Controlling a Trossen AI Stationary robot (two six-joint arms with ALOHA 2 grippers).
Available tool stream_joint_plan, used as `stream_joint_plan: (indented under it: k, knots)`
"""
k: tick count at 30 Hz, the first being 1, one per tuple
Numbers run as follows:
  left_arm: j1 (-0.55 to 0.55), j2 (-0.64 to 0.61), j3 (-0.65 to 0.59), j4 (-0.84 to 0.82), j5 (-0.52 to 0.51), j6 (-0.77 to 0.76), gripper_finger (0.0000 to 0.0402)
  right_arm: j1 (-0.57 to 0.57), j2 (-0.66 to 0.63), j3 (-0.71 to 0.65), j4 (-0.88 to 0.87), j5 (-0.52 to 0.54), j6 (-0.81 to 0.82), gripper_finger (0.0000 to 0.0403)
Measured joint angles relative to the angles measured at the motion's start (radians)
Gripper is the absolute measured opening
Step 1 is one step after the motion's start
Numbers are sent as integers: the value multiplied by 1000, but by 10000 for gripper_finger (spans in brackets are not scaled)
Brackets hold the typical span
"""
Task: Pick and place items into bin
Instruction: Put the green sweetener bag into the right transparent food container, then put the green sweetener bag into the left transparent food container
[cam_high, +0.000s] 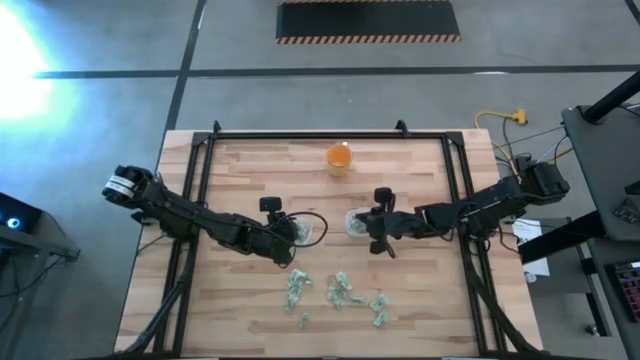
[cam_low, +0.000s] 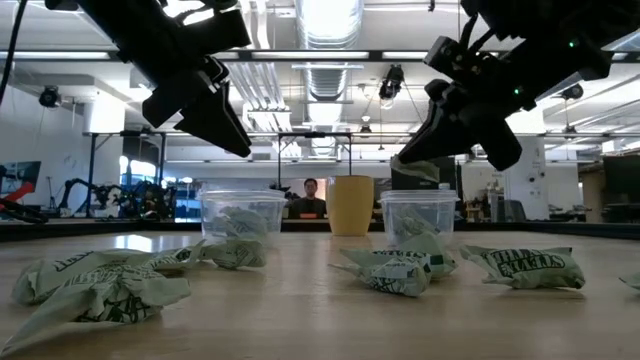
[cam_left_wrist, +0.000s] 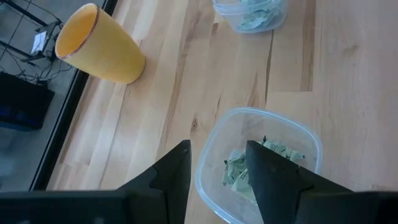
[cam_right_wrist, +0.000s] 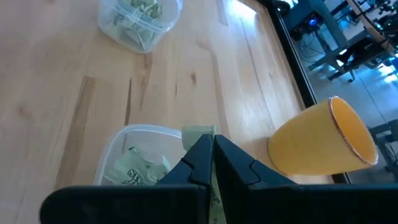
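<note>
Two clear plastic tubs stand at mid-table, the left tub (cam_high: 305, 230) and the right tub (cam_high: 356, 222), each with pale green wrinkly pieces inside. My left gripper (cam_left_wrist: 217, 163) hangs open over the left tub (cam_left_wrist: 261, 162), with nothing between its fingers. My right gripper (cam_right_wrist: 208, 142) is shut on one pale green piece above the right tub (cam_right_wrist: 124, 155). Several more pieces (cam_high: 340, 292) lie loose on the wood nearer the table's front edge. My right gripper pinches a pale green wrinkly piece between its two fingers, and the piece's end (cam_right_wrist: 199, 132) sticks out past the fingertips. The fingers slant downward from the table's right side. The piece is lifted clear, above the right tub's rim.
An orange cup (cam_high: 339, 158) stands upright near the table's far edge, behind the tubs. A black frame (cam_high: 300, 135) runs around the tabletop. Bare wood lies between the tubs and the cup, and at both sides of the loose pieces.
</note>
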Motion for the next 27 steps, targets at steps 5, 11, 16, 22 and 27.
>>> stream_joint_plan:
  k: [5,11,16,22,27]
  knots:
    - [0,0,0,0,0,-2,137,0,-2,0,0,2,13,10]
    - [0,0,0,0,0,-4,137,1,-2,0,-5,1,16,47]
    - [0,0,0,0,0,-7,137,1,-9,0,-7,2,14,86]
    - [-12,0,0,0,93,-16,137,13,-57,5,-7,2,-3,104]
    - [-34,-2,2,-1,299,-90,137,37,-108,5,-49,-5,-7,99]
